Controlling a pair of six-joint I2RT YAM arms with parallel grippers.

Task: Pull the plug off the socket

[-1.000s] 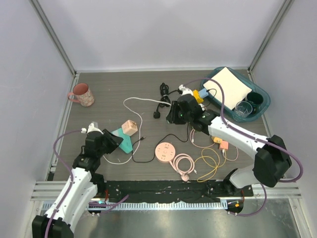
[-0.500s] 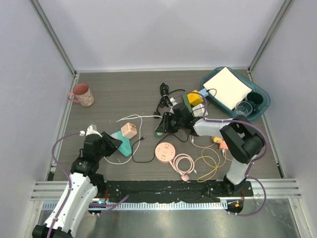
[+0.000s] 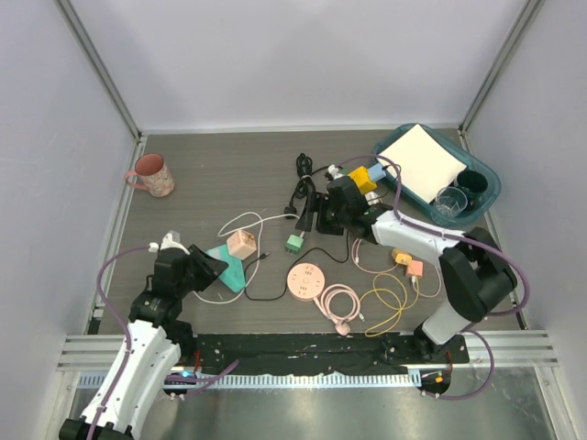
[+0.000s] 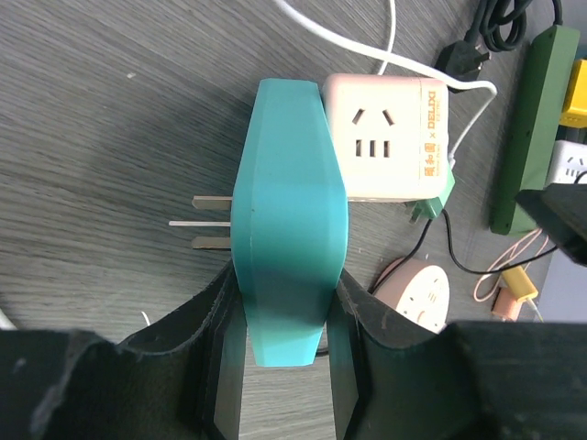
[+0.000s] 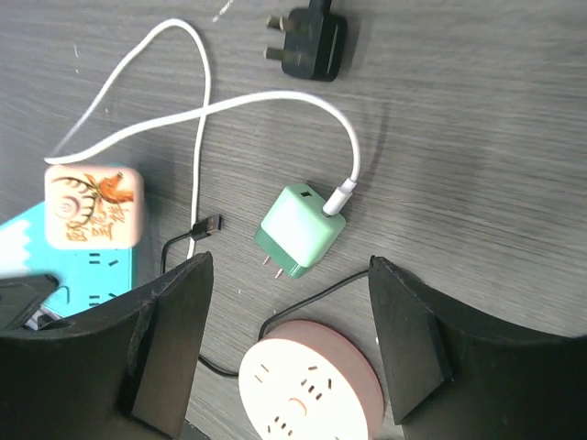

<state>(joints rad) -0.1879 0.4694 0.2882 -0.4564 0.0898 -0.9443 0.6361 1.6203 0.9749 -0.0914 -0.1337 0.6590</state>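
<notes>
"Green plug (image 5: 299, 229), location?"
"Flat on the table (image 5: 477, 119), prongs bare, apart from the teal socket (image 4: 289, 238) — below the right gripper's (image 5: 289, 270) wide-spread, empty jaws."
"Left gripper (image 4: 284, 312)?"
"Clamped tight on the teal socket — pink cube adapter (image 4: 390, 137) just beside."

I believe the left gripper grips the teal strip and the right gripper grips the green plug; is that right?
Not quite: the left gripper grips the teal strip, but the right gripper is open and the green plug lies free on the table, as the right wrist view shows.
</notes>
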